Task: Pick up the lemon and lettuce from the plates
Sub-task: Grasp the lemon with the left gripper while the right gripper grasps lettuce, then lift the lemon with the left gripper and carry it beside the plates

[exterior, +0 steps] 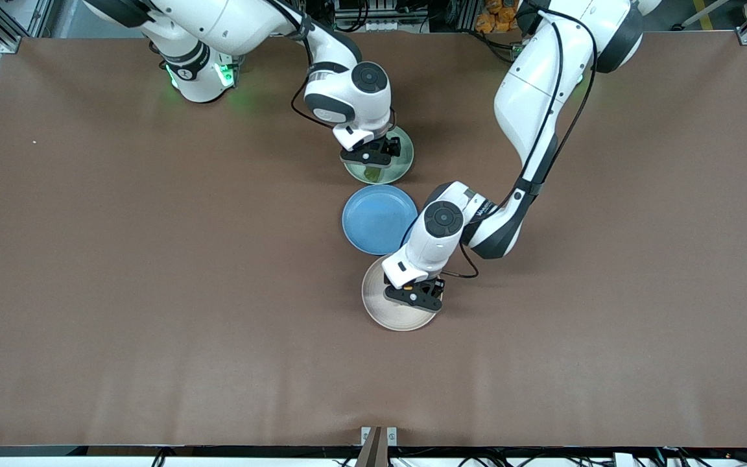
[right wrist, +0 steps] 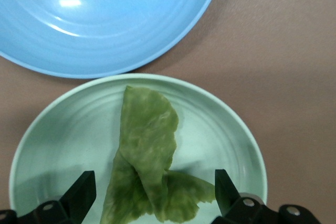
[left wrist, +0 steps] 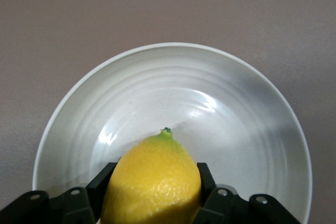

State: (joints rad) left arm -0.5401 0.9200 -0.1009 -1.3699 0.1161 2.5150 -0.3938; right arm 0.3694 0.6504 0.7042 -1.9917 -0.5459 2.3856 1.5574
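My left gripper (exterior: 414, 297) is down in the beige-white plate (exterior: 380, 305), the plate nearest the front camera. In the left wrist view its fingers (left wrist: 205, 182) press both sides of the yellow lemon (left wrist: 153, 182), over the plate (left wrist: 236, 108). My right gripper (exterior: 369, 157) hangs low over the mint green plate (exterior: 403, 159), which lies closest to the robots' bases. The right wrist view shows its fingers (right wrist: 80, 190) spread wide on either side of the green lettuce (right wrist: 147, 156) lying in that plate (right wrist: 63, 135). A bit of lettuce (exterior: 369, 173) shows under the gripper in the front view.
A blue plate (exterior: 380, 217), bare, lies between the two other plates, and its rim (right wrist: 105, 30) almost touches the mint green one. Brown table (exterior: 153, 259) stretches widely toward both arms' ends.
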